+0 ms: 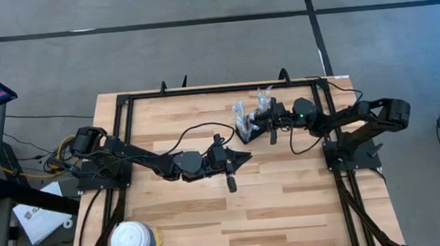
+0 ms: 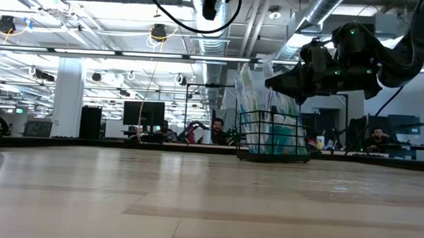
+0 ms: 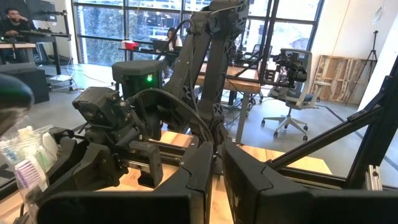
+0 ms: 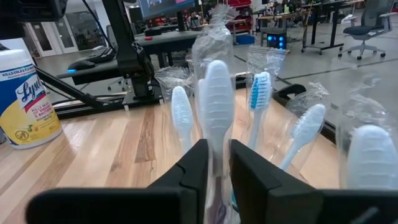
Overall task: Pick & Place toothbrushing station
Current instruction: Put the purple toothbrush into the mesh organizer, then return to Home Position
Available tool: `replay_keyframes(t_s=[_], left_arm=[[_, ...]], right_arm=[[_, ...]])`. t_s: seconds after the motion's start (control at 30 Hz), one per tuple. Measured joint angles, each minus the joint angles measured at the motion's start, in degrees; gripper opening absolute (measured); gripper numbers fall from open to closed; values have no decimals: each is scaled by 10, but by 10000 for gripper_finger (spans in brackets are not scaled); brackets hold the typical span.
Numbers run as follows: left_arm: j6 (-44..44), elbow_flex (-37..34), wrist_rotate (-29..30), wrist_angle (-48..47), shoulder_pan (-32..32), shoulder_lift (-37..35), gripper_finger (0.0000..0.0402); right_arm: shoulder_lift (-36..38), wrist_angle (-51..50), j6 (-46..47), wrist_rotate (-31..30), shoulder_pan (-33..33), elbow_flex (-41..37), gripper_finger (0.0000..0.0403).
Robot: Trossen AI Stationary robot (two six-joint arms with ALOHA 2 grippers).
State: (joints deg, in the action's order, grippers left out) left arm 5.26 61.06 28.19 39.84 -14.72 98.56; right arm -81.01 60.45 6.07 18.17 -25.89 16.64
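While the right hand [image 4: 214,163] pinches a wrapped toothbrush [image 4: 219,99] standing in the caddy [image 2: 273,139] at the tabletop's [image 1: 289,204] far side, the left hand [image 1: 230,175] waits mid-table, fingers together; next probably a straight lift.

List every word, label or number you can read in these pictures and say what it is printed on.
"Lysol": blue script on the yellow label of the white-lidded round wipes tub, right wrist view.
"KILLS COLD & FLU": small line above the brand on that label; the end of it is too blurred to read.
Lower print on the label: too small to read.
Wrapped toothbrushes in the black wire-mesh caddy: no legible print.
Screens in the room behind: unreadable.
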Motion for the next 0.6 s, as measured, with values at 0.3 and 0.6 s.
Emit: replay_keyframes(t_s=[0.3, 0.6], left_arm=[[2, 0, 0, 0, 0, 0, 30], [2, 0, 0, 0, -2, 0, 30]], right_arm=[[0, 1, -4, 7, 0, 0, 100], [6, 20, 37, 40, -22, 0, 183]])
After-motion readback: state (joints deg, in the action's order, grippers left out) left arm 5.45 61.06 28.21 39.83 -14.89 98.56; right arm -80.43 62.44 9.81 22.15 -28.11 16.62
